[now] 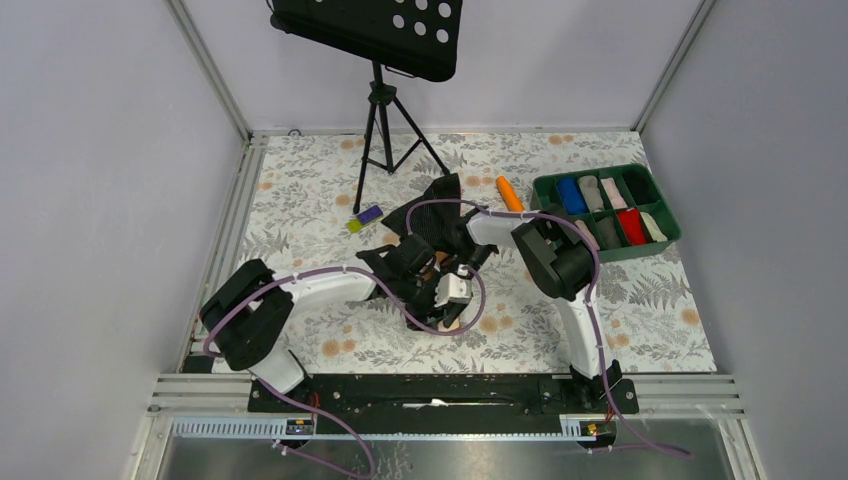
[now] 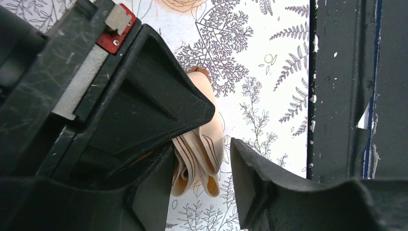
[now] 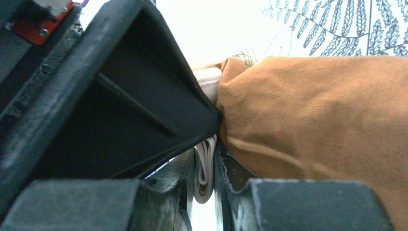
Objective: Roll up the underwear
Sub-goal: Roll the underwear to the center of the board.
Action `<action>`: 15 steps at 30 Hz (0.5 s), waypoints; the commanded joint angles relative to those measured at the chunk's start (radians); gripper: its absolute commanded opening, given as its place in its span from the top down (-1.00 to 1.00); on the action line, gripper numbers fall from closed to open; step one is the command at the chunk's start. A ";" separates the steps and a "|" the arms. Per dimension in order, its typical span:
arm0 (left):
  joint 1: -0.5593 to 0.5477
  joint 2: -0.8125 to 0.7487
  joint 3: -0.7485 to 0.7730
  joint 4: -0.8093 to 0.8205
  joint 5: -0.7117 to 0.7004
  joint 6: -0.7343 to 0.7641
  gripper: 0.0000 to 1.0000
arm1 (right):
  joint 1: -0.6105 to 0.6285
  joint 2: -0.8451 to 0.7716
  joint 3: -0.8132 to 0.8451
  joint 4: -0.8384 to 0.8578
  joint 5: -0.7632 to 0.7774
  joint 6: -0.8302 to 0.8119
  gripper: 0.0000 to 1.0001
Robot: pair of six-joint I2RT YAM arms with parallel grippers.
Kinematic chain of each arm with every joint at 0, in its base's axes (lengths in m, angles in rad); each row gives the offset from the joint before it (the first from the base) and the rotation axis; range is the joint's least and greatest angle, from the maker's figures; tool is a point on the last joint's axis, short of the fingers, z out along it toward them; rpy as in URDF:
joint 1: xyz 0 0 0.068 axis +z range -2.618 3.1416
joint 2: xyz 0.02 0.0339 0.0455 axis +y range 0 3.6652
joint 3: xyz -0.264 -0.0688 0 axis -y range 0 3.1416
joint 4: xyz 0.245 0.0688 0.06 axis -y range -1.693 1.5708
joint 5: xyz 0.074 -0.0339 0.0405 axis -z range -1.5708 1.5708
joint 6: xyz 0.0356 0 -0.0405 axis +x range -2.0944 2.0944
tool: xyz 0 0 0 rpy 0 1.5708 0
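Built from white tubular links (image 1: 325, 284) and bulky black joint housings (image 1: 245, 325), draped in lilac cables (image 1: 598, 300), ending in scuffed black wedge-shaped fingers (image 2: 159, 96) beside a red screw-fastened plate (image 2: 115, 36).

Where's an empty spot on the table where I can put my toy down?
The roomiest bare tablecloth is at the near right, between the right arm and the cloth's edge, below the green bin. Another patch lies far left, beside the tripod. The middle is crowded: the left arm joins the right over the underwear, black garment just behind.
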 commanded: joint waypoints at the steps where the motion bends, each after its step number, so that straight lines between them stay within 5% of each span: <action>1: -0.006 0.042 0.032 0.098 -0.043 -0.002 0.01 | 0.015 -0.023 -0.003 -0.009 -0.030 -0.006 0.87; 3: -0.006 0.051 0.034 0.098 -0.045 -0.001 0.06 | 0.015 -0.025 -0.006 -0.008 -0.032 -0.006 0.87; 9: -0.006 0.067 0.055 0.059 -0.025 0.006 0.68 | 0.014 -0.038 -0.012 -0.008 -0.027 -0.003 0.82; 13: -0.006 0.084 0.070 0.016 0.009 0.012 1.00 | 0.011 -0.093 -0.006 -0.028 -0.030 0.014 0.47; 15: -0.006 0.084 0.074 -0.010 0.028 0.018 1.00 | 0.004 -0.121 0.023 -0.084 -0.039 -0.011 0.29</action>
